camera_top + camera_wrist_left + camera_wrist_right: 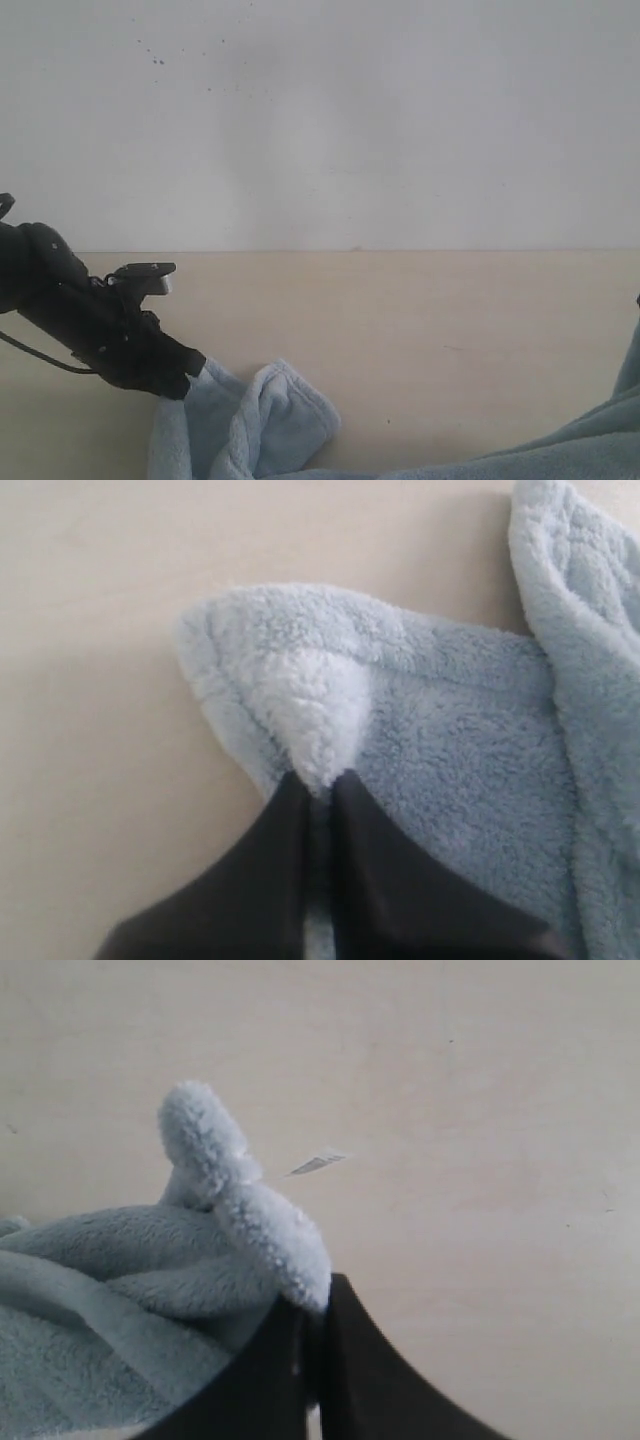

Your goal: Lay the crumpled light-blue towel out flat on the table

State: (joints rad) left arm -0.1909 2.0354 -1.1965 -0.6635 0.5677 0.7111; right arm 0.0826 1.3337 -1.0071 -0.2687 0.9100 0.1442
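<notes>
at the left, the left hand [318, 780] reaches down over the pale worktop [430, 320], its two dark fingers pressed together on a puffed-up corner of the towel [255, 425], pinching it. the light-blue towel lies bunched on the worktop beside that hand, with a rounded folded lobe. from there it runs as a low band along the bottom of the exterior view and rises at its right edge. the right hand [316, 1295] pinches another fold of the towel, with a small white tag [318, 1163] just beyond that fold

Pale blue towel [250, 420] on plain beige table [420, 320], black claws
</notes>
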